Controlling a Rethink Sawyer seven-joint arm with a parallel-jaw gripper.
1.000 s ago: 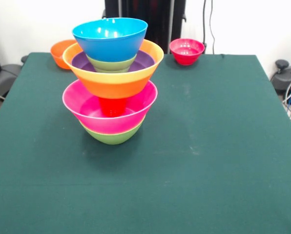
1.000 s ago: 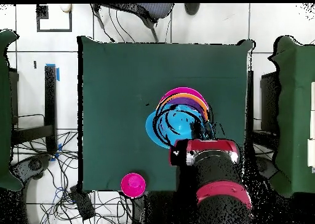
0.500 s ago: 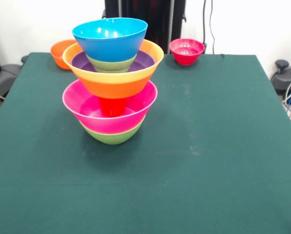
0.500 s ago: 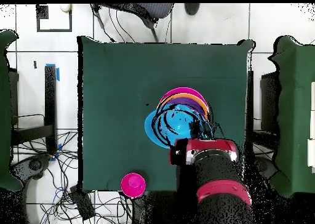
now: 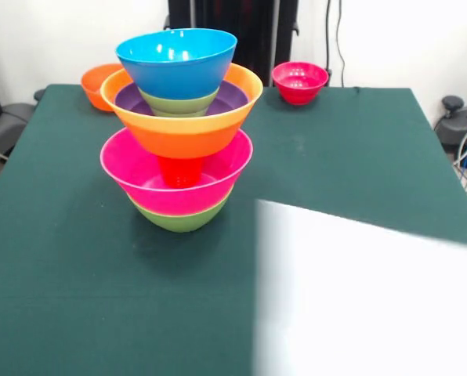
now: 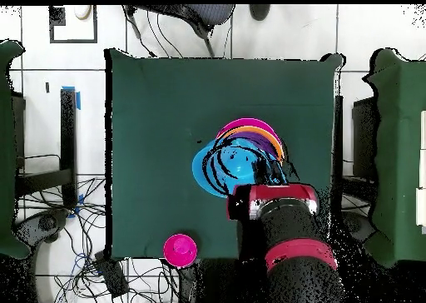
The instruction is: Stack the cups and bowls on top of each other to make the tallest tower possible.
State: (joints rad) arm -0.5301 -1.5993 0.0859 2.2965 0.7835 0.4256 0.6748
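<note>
A tower (image 5: pixel 180 129) of bowls is being shown standing on the green table (image 5: pixel 77 298) in the front view, toward ten o'clock from the table's middle. At its foot a green bowl (image 5: pixel 179 218) is being seen, with a large pink bowl (image 5: pixel 151 176) nested in it; inside the pink one a red cup (image 5: pixel 179 170) is standing, and on the cup a wide orange bowl (image 5: pixel 182 133) is being carried. Within the orange bowl a purple bowl (image 5: pixel 229 97) is sitting, then a second green bowl (image 5: pixel 179 103), and a blue bowl (image 5: pixel 176 61) is resting topmost. Two loose bowls are lying at the table's far edge: a small orange bowl (image 5: pixel 96 84) at about eleven o'clock of the tower, partly hidden behind it, and a small red-pink bowl (image 5: pixel 299 82) at about one o'clock, well apart from the stack. A pale blank patch (image 5: pixel 367 298) is covering the lower right of the front view. In the overhead view the arm (image 6: pixel 287 233) is being seen reaching up from six o'clock, its red and black wrist lying just at the five o'clock edge of the blue bowl (image 6: pixel 229 168), so the tower (image 6: pixel 250 146) is lying at about eleven o'clock of the arm's end. The pincer itself is being hidden under the wrist, and whether it is open, closed or holding anything cannot be told. The red-pink bowl (image 6: pixel 180 250) is lying at about nine o'clock of the arm.
</note>
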